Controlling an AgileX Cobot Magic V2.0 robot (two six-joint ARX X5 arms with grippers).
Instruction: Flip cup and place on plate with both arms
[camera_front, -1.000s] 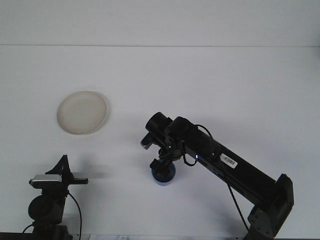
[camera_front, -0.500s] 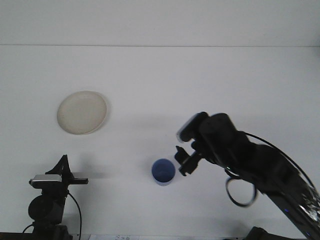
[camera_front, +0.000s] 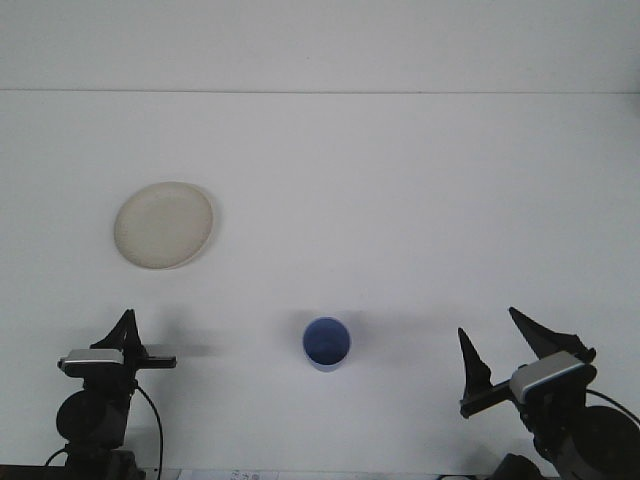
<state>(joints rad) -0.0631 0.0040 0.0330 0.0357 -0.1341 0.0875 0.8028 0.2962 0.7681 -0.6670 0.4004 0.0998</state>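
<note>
At five o'clock the right tool (camera_front: 500, 352) stands with its prongs spread wide, empty. At seven o'clock the left tool (camera_front: 128, 338) is edge-on; I cannot tell its state. Between them, the blue cup (camera_front: 327, 343) stands mouth-up on the white counter (camera_front: 420, 200). At ten o'clock lies the plate (camera_front: 164, 224), well apart.
</note>
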